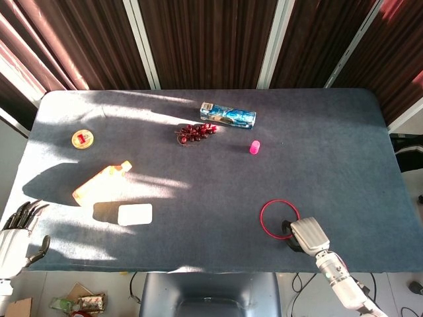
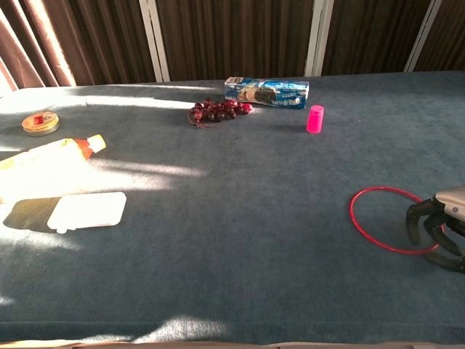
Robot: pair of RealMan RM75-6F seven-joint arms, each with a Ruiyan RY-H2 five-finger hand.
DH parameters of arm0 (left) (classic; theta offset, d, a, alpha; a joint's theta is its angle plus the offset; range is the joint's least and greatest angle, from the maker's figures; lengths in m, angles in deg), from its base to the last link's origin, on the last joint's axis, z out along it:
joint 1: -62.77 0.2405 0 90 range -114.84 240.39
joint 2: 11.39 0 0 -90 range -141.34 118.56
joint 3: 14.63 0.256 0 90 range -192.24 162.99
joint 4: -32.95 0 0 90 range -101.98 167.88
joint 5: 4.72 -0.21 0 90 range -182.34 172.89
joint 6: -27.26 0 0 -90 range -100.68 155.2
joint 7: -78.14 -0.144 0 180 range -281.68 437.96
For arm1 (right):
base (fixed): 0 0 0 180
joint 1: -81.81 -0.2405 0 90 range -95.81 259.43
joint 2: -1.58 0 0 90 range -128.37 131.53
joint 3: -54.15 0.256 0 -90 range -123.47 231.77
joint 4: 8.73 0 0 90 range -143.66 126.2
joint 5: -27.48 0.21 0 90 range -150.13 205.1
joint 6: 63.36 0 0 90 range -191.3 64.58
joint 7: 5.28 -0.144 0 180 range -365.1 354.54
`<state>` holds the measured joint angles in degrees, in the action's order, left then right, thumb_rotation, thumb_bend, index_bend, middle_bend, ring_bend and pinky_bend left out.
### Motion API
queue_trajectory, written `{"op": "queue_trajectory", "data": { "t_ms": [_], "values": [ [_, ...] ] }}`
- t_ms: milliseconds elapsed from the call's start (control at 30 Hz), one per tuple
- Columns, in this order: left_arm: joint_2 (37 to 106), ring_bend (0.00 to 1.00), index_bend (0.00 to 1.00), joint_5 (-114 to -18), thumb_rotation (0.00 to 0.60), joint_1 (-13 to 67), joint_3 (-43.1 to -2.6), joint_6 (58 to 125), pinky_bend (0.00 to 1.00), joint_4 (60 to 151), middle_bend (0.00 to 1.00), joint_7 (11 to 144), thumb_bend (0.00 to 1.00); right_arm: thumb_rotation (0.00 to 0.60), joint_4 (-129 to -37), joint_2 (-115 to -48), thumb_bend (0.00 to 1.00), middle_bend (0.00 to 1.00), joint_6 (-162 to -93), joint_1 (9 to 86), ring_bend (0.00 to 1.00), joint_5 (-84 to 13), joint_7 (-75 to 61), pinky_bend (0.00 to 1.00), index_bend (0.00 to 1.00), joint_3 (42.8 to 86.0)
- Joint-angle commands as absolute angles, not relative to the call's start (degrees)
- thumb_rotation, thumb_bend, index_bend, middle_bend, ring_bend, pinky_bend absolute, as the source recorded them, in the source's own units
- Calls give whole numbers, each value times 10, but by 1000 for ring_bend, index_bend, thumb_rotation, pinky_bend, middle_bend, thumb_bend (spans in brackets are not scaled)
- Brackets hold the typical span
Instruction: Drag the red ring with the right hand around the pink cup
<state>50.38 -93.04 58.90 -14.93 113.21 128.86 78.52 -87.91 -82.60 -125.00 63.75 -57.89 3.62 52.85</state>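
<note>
The red ring (image 1: 260, 219) (image 2: 352, 217) lies flat on the dark blue tablecloth near the front right. My right hand (image 1: 305, 234) (image 2: 440, 227) is at the ring's near-right rim. Its fingers (image 2: 413, 222) curl down inside the ring and its thumb sits outside, so the rim is pinched between them. The pink cup (image 1: 254, 146) (image 2: 314, 118) stands upright well beyond the ring, toward the middle back. My left hand (image 1: 16, 236) hangs off the table's front left corner with its fingers spread and nothing in it; only the head view shows it.
A blue biscuit packet (image 1: 228, 115) and a bunch of dark red grapes (image 1: 195, 132) lie behind and left of the cup. On the left are an orange pouch (image 1: 100, 183), a white box (image 1: 135, 214) and a round tin (image 1: 82, 139).
</note>
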Motion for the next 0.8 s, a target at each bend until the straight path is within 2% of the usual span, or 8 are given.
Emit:
{"op": "queue_trajectory", "data": {
  "t_ms": [33, 467, 800],
  "values": [
    [504, 0, 155, -931, 600, 589, -149, 1132, 189, 1288, 74, 785, 469, 600, -879, -826, 462, 853, -1250, 637, 1000, -577, 37, 1000, 617, 528],
    [503, 0, 162, -933, 600, 591, -149, 1134, 189, 1288, 75, 788, 468, 600, -876, -829, 540, 866, -1253, 635, 1000, -568, 45, 1000, 689, 527],
    [504, 0, 166, -935, 600, 591, -148, 1135, 189, 1287, 75, 787, 468, 600, -885, -825, 543, 869, -1278, 638, 1000, -570, 39, 1000, 752, 535]
  ]
}}
